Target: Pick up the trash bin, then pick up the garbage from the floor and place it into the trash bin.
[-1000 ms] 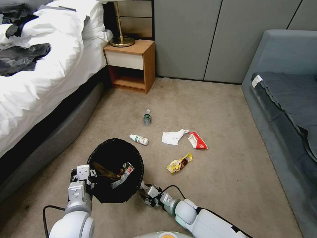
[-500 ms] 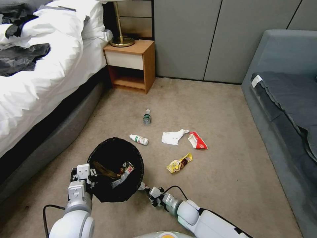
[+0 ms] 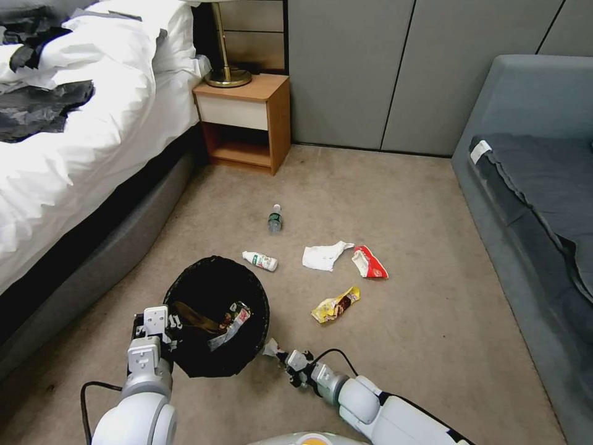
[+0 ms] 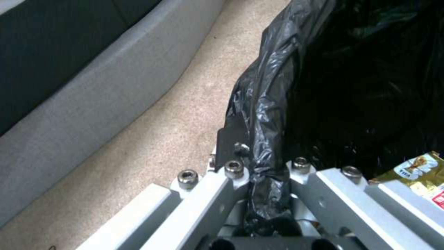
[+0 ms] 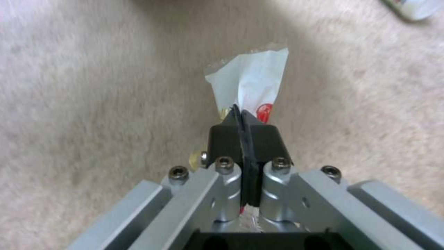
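Even, soft indoor light; blurred wrist views, dark shadow on carpet (image 5: pixel 199 21)

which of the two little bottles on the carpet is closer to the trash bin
The white bottle with the green-and-red label, lying just beyond the trash bin. The clear bottle with the dark green label lies farther off, toward the nightstand.

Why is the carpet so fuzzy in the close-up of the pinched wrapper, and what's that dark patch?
Right wrist view: focus sits near the right gripper and its wrapper, so the carpet beyond blurs; the dark patch looks like a shadow. Head view: evenly lit and sharp.
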Available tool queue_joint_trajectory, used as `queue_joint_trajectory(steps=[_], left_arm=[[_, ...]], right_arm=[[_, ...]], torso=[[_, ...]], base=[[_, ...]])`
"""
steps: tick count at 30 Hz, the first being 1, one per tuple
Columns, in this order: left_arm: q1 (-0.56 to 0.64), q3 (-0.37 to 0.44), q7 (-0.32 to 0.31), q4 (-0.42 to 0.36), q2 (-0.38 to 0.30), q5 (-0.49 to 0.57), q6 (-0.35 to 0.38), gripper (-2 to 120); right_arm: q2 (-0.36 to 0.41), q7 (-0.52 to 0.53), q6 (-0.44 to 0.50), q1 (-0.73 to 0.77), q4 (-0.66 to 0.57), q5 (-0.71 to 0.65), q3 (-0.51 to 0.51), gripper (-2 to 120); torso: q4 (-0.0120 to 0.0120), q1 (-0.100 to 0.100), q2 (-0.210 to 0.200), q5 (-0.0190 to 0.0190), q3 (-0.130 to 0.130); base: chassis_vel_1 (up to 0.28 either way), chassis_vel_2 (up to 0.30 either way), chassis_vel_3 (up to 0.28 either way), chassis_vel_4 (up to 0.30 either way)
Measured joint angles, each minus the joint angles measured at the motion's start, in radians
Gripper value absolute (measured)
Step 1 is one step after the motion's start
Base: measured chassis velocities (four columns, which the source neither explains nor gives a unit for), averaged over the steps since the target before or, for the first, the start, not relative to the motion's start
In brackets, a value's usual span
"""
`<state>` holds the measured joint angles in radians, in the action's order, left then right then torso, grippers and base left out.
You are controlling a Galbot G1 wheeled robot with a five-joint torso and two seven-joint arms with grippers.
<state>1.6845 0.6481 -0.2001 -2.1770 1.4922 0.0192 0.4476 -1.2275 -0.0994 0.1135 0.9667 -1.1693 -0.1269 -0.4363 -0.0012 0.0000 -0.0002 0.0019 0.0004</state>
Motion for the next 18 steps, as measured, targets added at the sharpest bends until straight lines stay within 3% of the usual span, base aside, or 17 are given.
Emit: queue_joint_trajectory(steps=[8, 18], left_arm=[[-0.008, 0.004, 0.000, 0.005, -0.008, 0.008, 0.003, 0], [-0.011, 0.001, 0.000, 0.002, -0.012, 0.011, 0.006, 0]], right_arm=[[0.099, 0.009, 0.004, 0.046, -0.140, -0.011, 0.077, 0], [0.152, 0.019, 0.030, 0.116, -0.259, -0.050, 0.228, 0]], torso=[[0.0008, 0.000, 0.000, -0.0015, 0.000], [0.0009, 0.000, 0.000, -0.0016, 0.000]], base=[[0.000, 0.000, 0.000, 0.000], [0.000, 0.000, 0.000, 0.000]])
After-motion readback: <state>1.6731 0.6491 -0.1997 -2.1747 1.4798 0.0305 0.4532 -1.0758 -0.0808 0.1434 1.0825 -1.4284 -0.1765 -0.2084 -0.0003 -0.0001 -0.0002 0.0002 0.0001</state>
